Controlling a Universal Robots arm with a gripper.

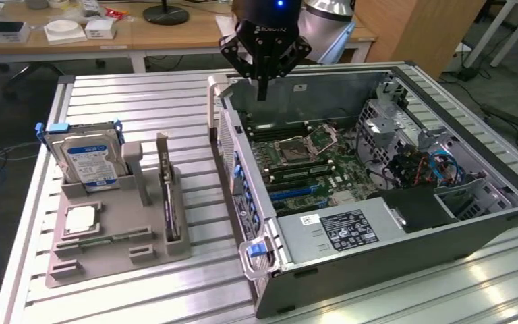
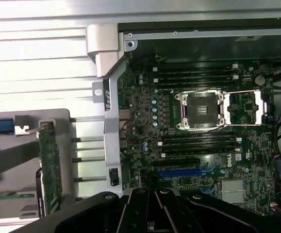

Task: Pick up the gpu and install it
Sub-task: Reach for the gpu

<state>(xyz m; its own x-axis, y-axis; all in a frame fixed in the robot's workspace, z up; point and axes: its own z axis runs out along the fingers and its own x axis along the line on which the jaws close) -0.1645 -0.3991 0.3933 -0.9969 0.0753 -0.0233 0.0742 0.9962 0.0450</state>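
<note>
On your slatted metal table (image 1: 142, 101) the open computer case (image 1: 403, 250) lies on its side, with the grey holder (image 1: 115, 260) just beside it. Your gripper (image 1: 261, 96) hangs above the open inside of the case, its fingers pressed together on nothing. The gpu (image 1: 170, 202) stands on edge in the holder, near the hard drive (image 1: 88, 158).
</note>
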